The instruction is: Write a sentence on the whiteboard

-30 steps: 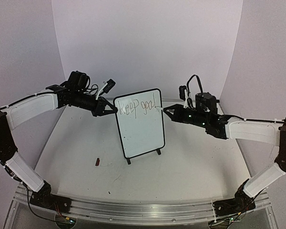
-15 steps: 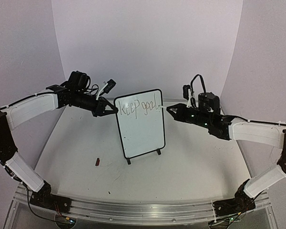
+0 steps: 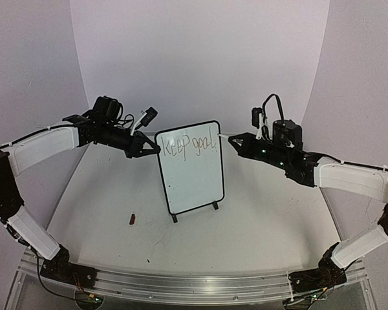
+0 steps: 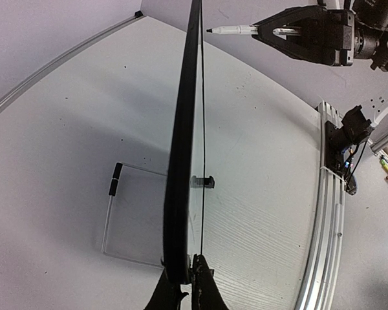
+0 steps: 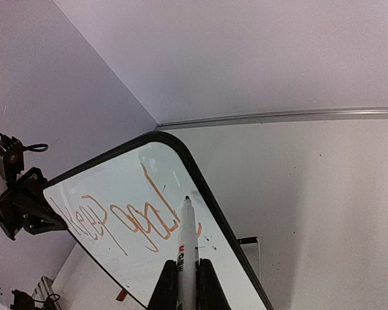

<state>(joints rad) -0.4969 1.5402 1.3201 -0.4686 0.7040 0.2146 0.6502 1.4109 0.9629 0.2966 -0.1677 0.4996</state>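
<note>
1. The left end effector (image 3: 149, 147) is clamped on the left edge of the whiteboard (image 3: 193, 181), near its upper left corner; in the left wrist view its fingers (image 4: 204, 287) pinch the board's thin black frame (image 4: 181, 161) from either side.
2. The right end effector (image 3: 236, 139) is closed tight on a marker (image 3: 225, 136), which sticks out forward between the fingers; the marker (image 5: 186, 239) is white with a dark tip.
3. The whiteboard stands upright on the table (image 3: 265, 219), roughly midway between the two arms, resting on two small black feet (image 3: 215, 206); its top leans slightly back.
4. The sentence (image 3: 189, 144) runs along the top of the board in one line and reads "Keep goal"; the rest of the white face is bare.
5. The marker's tip is at the board's upper right, just beside the last letter; in the left wrist view the marker (image 4: 236, 29) shows a sliver of gap to the board's face.
6. A small dark red object (image 3: 132, 219) lies on the table, left of the board and nearer the arm bases, well apart from both end effectors.
</note>
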